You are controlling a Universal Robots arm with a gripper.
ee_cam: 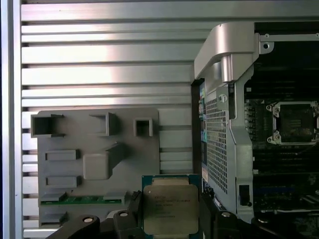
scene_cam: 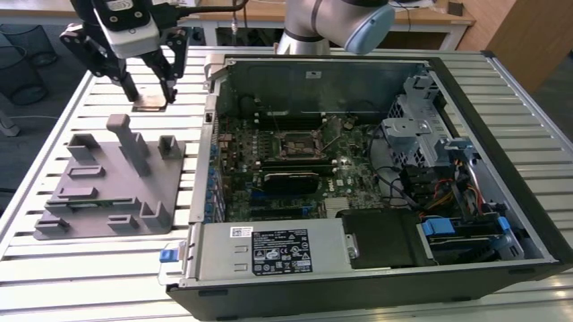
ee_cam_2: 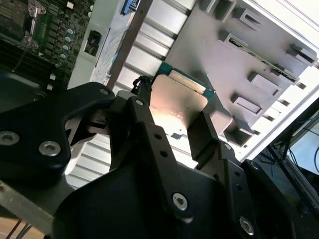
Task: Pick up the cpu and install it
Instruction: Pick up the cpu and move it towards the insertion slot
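At the top of the exterior view's left, the gripper point(scene_cam: 149, 94) hangs over the slatted metal table point(scene_cam: 80, 261) with its jaws clamped on the cpu point(scene_cam: 149, 103), one black finger against each of two opposite edges. The chip lies flat between the fingertips. It is clear of the table surface. In the first wrist view the cpu point(ee_cam: 170, 209) shows its pale metal top with a green rim, held level in the gripper point(ee_cam: 170, 215). In the second wrist view the fingers point(ee_cam_2: 145, 124) press on the sides of the cpu point(ee_cam_2: 179, 102).

Lower on the same side, the grey plastic tray point(scene_cam: 112, 184) rests on the table with its posts upright. The cpu is held high above the tray's right edge, apart from it. The tray also appears in both wrist views point(ee_cam: 94, 164) point(ee_cam_2: 239, 69).

To the exterior view's right of the tray, the open computer case point(scene_cam: 501, 168) lies on its side with the motherboard point(scene_cam: 358, 171) exposed. The square cpu socket point(scene_cam: 300, 143) sits in the middle of the board, well apart from the gripper, and it also shows in the first wrist view point(ee_cam: 294, 122). Just on its near side is a black ribbed block point(scene_cam: 291, 180). A silver power supply point(scene_cam: 268, 251) fills the case's near edge, and drive bays point(scene_cam: 421, 127) with blue tabs point(scene_cam: 441, 227) stand at the right.
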